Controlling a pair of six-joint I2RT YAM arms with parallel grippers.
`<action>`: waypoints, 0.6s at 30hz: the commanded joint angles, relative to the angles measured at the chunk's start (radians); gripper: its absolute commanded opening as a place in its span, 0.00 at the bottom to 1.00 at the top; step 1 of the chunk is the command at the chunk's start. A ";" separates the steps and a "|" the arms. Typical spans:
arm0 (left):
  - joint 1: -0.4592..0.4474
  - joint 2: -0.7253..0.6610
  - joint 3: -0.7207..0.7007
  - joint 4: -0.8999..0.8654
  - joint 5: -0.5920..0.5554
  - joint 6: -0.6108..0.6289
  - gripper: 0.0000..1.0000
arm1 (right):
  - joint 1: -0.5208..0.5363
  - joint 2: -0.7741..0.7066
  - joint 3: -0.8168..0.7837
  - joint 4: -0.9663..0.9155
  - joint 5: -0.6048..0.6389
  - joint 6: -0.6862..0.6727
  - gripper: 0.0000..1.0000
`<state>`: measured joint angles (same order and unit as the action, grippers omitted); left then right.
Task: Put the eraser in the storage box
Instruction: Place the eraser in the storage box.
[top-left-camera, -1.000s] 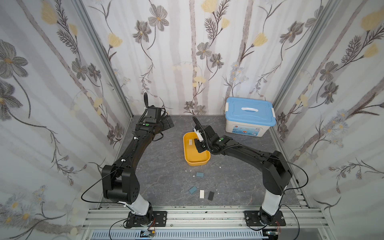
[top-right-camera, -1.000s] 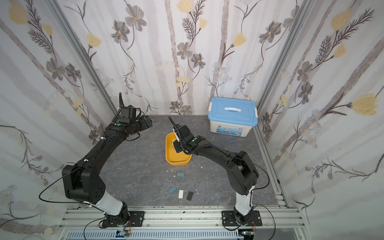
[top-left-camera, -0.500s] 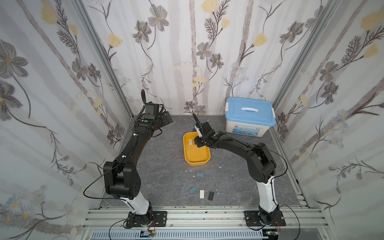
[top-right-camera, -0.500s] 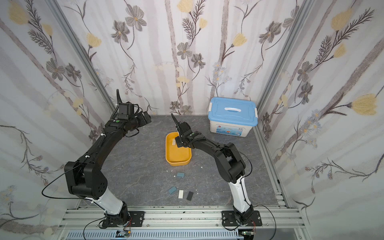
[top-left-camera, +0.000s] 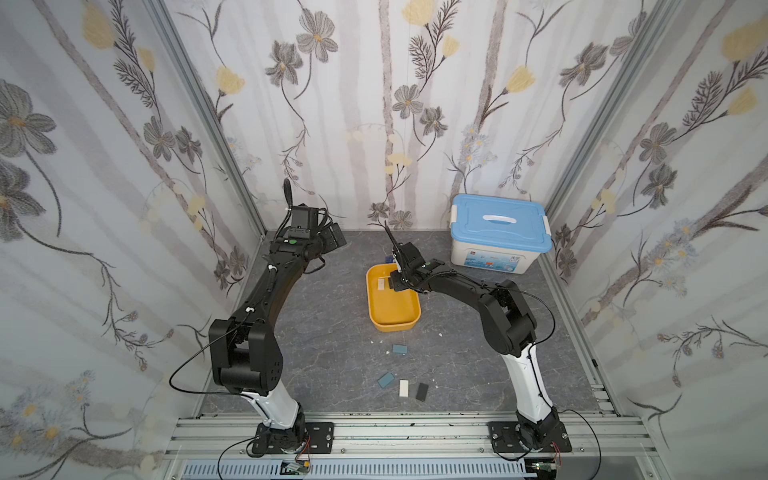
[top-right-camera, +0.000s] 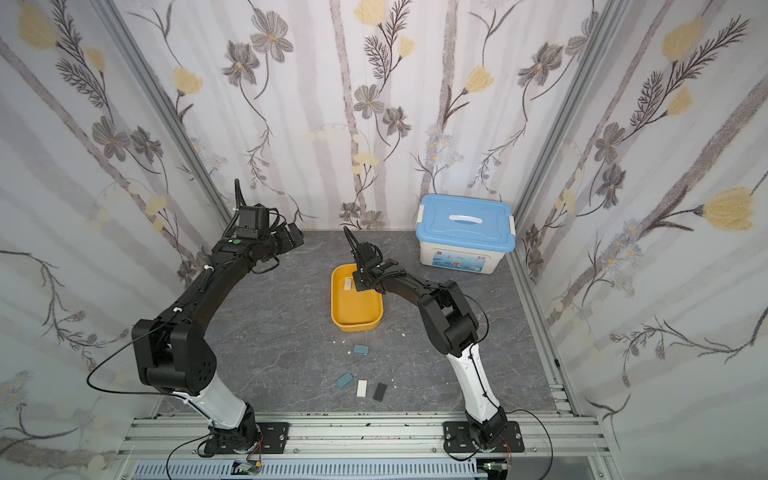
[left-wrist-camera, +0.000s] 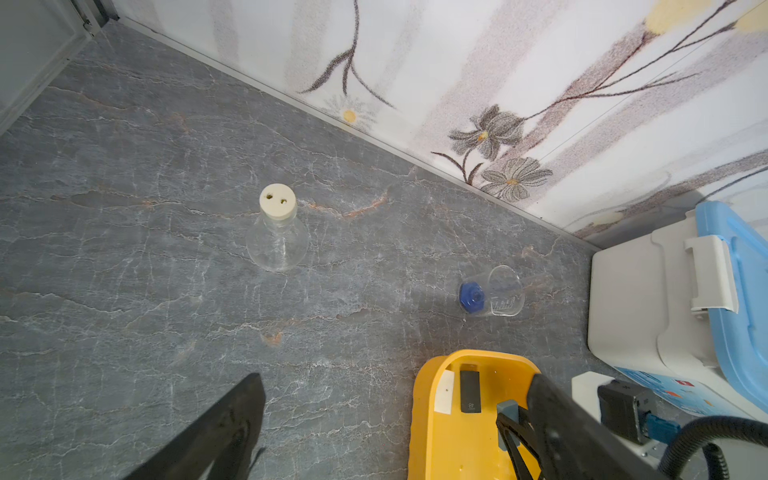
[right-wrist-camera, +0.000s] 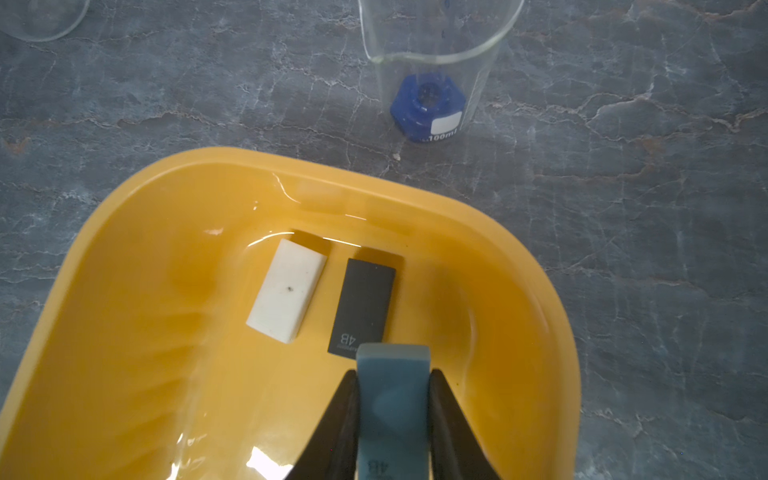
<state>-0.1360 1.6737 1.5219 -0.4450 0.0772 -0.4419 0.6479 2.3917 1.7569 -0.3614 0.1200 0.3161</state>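
Currently right gripper (right-wrist-camera: 392, 374) jaws pinch eraser (right-wrist-camera: 392, 415) lengthwise over storage box (right-wrist-camera: 124, 232), pointing toward tabletop's (top-left-camera: 324, 332) back edge; left gripper (top-left-camera: 332, 239) jaws spread wide.

"4B" is printed in pale letters, upside down, at one end of the black eraser (right-wrist-camera: 363, 305) lying in the storage box (right-wrist-camera: 124, 249). The same "4B", also inverted, is seen on the blue-grey eraser (right-wrist-camera: 392, 407). "100ml" is read on the clear beaker (right-wrist-camera: 432, 70), beside a blank white patch. In a top view, right of centre, a colour-printed label is carried by the white box (top-left-camera: 492, 262); its text cannot be read.
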 joint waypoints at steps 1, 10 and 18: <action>0.003 0.004 0.004 0.031 0.006 0.002 1.00 | -0.005 0.016 0.016 0.011 0.038 0.021 0.29; 0.007 0.008 0.003 0.033 0.015 0.000 1.00 | -0.010 0.077 0.089 -0.021 0.061 0.029 0.30; 0.010 0.009 0.001 0.032 0.018 0.002 1.00 | -0.010 0.111 0.143 -0.055 0.085 0.035 0.31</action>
<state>-0.1287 1.6814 1.5219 -0.4408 0.0910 -0.4419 0.6384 2.4966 1.8790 -0.4145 0.1684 0.3424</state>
